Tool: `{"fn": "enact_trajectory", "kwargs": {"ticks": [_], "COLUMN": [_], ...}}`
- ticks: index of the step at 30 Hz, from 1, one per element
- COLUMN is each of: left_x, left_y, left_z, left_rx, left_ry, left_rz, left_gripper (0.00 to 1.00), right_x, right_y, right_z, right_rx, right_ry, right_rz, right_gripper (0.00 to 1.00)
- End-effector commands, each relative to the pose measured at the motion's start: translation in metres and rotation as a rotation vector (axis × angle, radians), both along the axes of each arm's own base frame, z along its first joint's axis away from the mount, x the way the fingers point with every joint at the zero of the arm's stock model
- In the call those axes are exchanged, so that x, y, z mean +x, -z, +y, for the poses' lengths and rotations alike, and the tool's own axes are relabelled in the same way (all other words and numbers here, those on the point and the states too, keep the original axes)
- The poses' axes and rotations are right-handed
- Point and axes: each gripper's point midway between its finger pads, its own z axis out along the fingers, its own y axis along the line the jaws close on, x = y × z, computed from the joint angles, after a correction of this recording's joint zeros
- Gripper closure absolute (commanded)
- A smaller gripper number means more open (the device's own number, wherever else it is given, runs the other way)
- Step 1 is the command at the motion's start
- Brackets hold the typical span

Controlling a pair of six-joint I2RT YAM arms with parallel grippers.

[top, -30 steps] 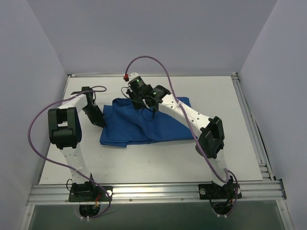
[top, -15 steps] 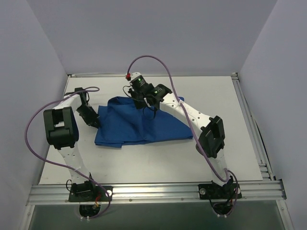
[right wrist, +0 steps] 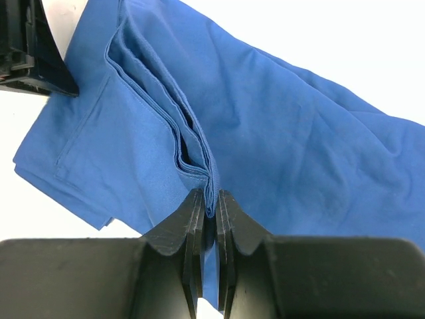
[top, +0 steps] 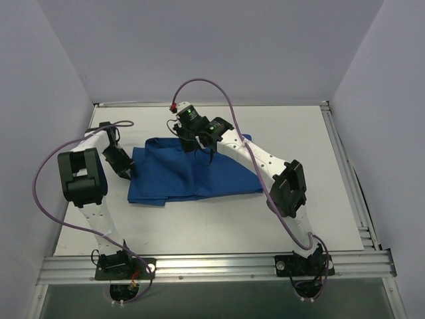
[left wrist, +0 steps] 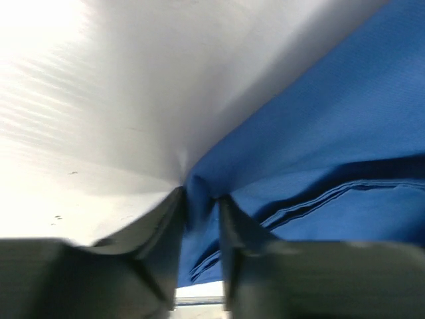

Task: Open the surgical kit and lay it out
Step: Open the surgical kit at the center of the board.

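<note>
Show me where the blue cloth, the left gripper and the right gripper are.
cloth (top: pixel 199 176), top view, on its flat middle.
left gripper (left wrist: pixel 199 199), left wrist view, between the fingertips at the cloth's edge.
right gripper (right wrist: pixel 210 199), right wrist view, between the fingertips clamped on a fold.

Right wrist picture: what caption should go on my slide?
Right gripper pinching a layered fold of the blue cloth.

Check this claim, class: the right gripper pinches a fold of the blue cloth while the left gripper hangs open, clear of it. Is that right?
No. The left gripper is not clear of the cloth: the left wrist view shows it opening at an edge of the blue cloth. The right gripper does pinch a fold.
</note>
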Motion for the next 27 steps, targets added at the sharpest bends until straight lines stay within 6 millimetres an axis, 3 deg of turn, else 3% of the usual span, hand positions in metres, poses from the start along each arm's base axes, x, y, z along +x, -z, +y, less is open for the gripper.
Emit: {"fn": "enact_trajectory", "kwargs": {"ticks": [1,2,5,9,14,17,23,24,25,27], "left_x": [0.014,0.017,0.026,0.045,0.098,0.120,0.140,0.140,0.141,0.143], "left_y": [-0.025,-0.033,-0.062,-0.092,-0.133,-0.128,-0.125,-0.123,-0.121,-0.121], "left_z": [0.026,0.027,0.023,0.016,-0.027,-0.043,-0.055,-0.055,-0.055,-0.056], "left_rx": [0.100,0.103,0.095,0.068,-0.182,-0.266,-0.320,-0.324,-0.323,-0.329], "left_ry": [-0.002,-0.003,-0.011,-0.017,0.076,0.103,0.135,0.130,0.128,0.130], "left_rz": [-0.089,-0.114,-0.200,-0.310,-0.555,-0.562,-0.569,-0.566,-0.566,-0.580], "left_gripper": [0.58,0.49,0.39,0.37,0.37,0.36,0.32,0.26,0.26,0.26], "right_x": [0.002,-0.001,-0.005,-0.012,-0.021,-0.021,-0.015,-0.015,-0.016,-0.024], "right_y": [-0.012,-0.013,-0.013,-0.013,-0.002,0.007,0.020,0.020,0.022,0.029], "right_z": [0.006,0.007,0.006,0.007,0.018,0.024,0.034,0.035,0.036,0.045], "right_rx": [0.026,0.038,0.035,0.042,0.065,0.070,0.058,0.059,0.062,0.090], "right_ry": [-0.002,-0.020,-0.027,-0.055,-0.113,-0.128,-0.142,-0.145,-0.147,-0.201], "right_rz": [-0.017,-0.002,0.009,0.033,0.075,0.093,0.105,0.105,0.108,0.150], "right_gripper": [1.00,1.00,1.00,1.00,1.00,1.00,1.00,0.98,0.82,0.70]}}
